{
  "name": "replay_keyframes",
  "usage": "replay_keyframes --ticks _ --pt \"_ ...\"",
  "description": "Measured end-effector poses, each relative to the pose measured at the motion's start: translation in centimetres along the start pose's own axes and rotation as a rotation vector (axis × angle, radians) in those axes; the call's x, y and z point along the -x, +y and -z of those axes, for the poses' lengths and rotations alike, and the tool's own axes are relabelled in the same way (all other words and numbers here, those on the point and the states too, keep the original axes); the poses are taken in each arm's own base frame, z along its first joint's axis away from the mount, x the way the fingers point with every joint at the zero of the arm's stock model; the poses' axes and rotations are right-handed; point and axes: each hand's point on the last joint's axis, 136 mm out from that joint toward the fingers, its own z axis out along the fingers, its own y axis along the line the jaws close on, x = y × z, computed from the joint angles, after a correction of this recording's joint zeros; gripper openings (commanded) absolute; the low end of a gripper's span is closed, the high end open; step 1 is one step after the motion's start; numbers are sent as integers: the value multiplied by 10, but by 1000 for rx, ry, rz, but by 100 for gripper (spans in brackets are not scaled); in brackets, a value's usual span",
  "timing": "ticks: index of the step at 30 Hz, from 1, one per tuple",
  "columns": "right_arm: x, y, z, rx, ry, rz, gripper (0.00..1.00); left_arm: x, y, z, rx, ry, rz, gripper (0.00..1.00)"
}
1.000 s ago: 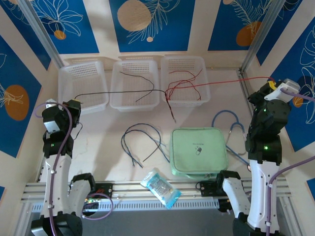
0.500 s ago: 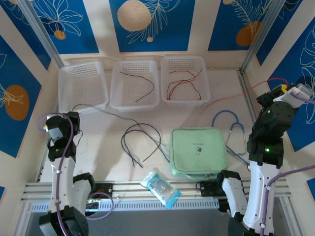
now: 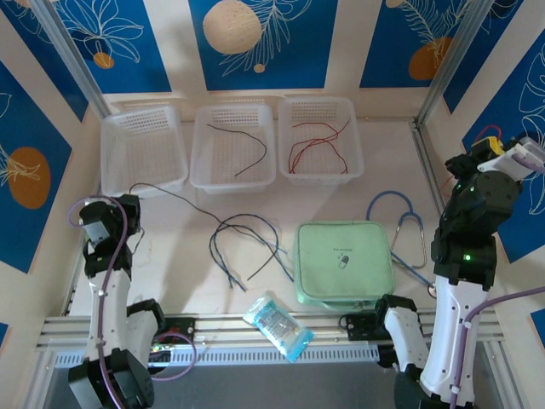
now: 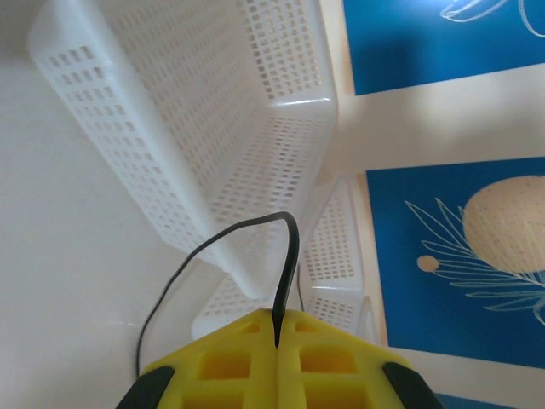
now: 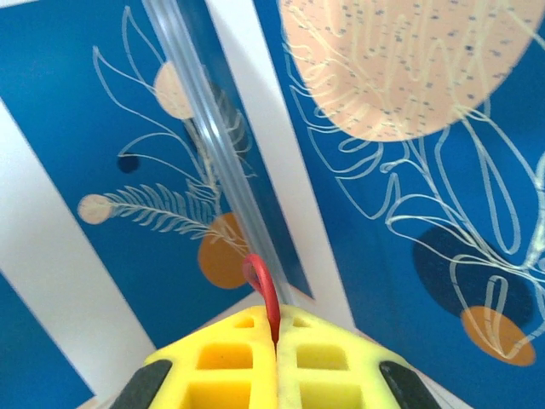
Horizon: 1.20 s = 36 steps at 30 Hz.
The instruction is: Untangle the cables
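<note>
Black cable (image 4: pixel 288 249) is pinched in the clenched left claw (image 4: pixel 277 328), well left of the green pouch (image 3: pixel 344 262), and runs rightward into blue-grey loops (image 3: pixel 245 216) beside that pouch. A red cable (image 5: pixel 261 281) is clamped in the right claw (image 5: pixel 277 334), right of it.

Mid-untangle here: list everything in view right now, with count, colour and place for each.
baskets: three, white perforated, in a row at the far side
red cables: strand count unclear, red, in the right basket
dark brown cable: one, dark, in the middle basket
black cable: one, black, running from the left tool toward the loops
blue-grey cables: looped strands, count unclear, loose in the middle
red cable end: one, red, at the right tool
pouch: one, pale green, centre-right
stethoscope: one, blue-grey tube, right of the pouch
packet: one, clear and blue, near edge
left tool: yellow pads, shut on black cable
right tool: yellow pads, shut on red cable end
</note>
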Motion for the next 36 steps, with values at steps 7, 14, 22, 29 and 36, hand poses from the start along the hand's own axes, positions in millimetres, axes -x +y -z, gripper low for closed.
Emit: replay_keyframes --ticks 7,14,22,29,36 --pt "16 34 -14 120 24 -89 0 -4 -23 1 -66 48 -12 0" --pt "17 109 -30 335 96 -152 0 -10 -28 1 -91 83 -3 0" --pt "20 196 -41 535 109 -120 0 -15 -31 3 -103 105 0 0" --pt "37 235 -53 614 71 -112 0 -16 -35 6 -119 108 -6 0" --pt "4 261 -75 640 130 -90 0 -17 -36 6 -120 108 -6 0"
